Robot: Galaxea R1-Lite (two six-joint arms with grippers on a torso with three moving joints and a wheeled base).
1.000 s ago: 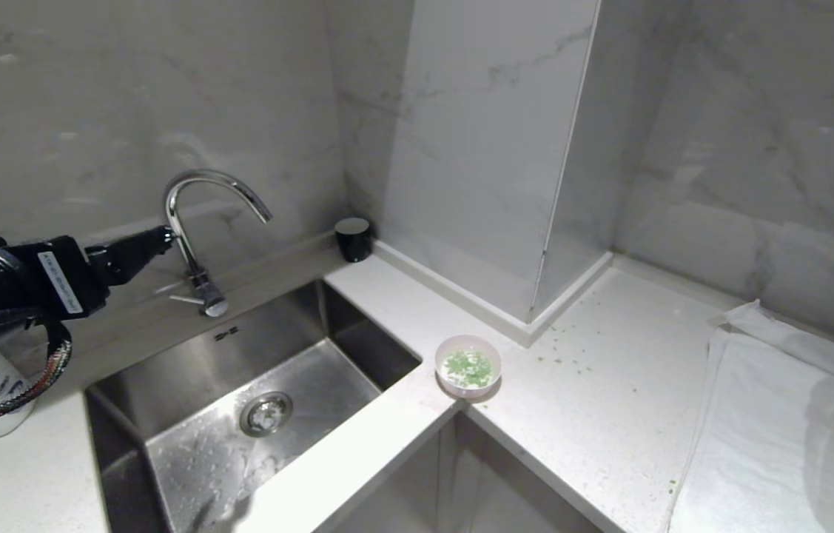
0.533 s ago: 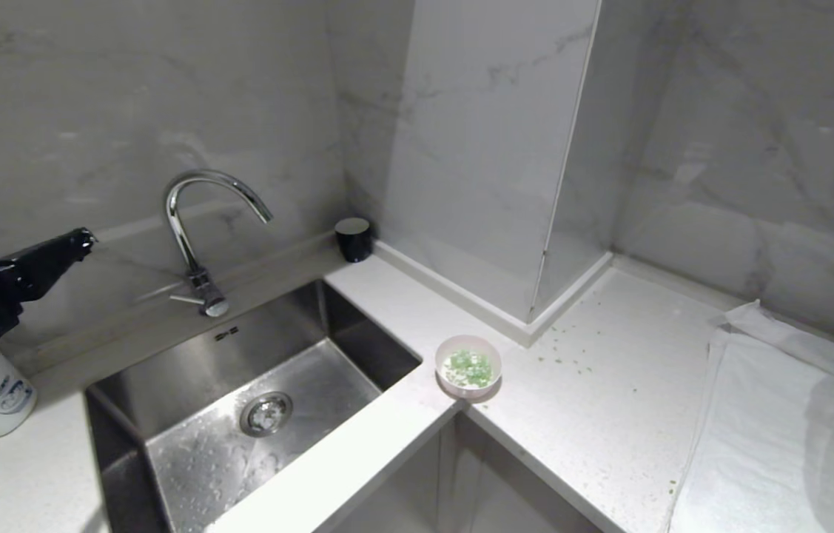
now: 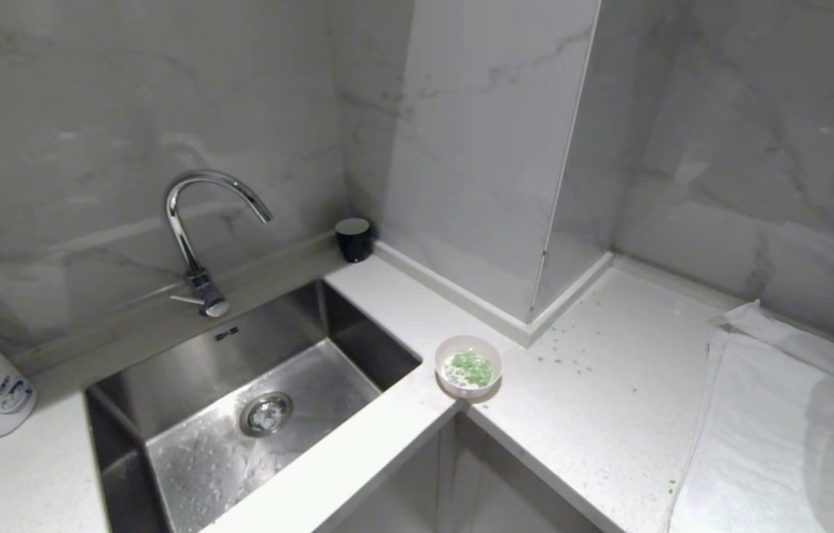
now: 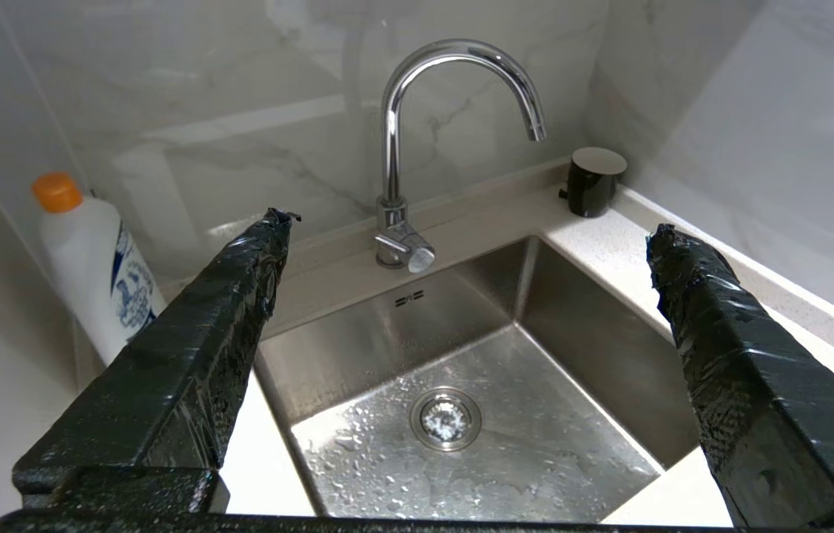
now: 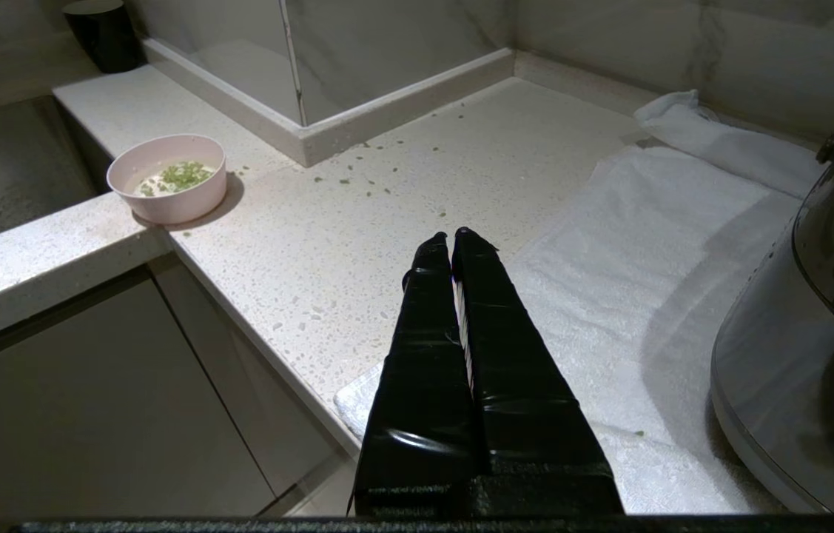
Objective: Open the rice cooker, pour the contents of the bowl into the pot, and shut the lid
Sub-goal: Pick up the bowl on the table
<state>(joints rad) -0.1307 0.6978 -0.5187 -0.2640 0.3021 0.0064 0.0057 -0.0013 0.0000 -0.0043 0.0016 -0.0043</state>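
Nearly gone from the head view since a second ago, the left gripper (image 4: pixel 461 237) now hangs to the left of the single stainless steel sink (image 4: pixel 572 318), its black fingers spread wide and holding nothing. One small pale pink round bowl (image 3: pixel 468 366) with green and white bits (image 3: pixel 470 368) sits on the white speckled counter (image 3: pixel 609 385) at the sink's corner. Further right, the right gripper (image 5: pixel 452 238) hovers pressed together and empty above one white towel (image 5: pixel 609 244), beside the one dark grey-brown rice cooker (image 5: pixel 816 333), lid down.
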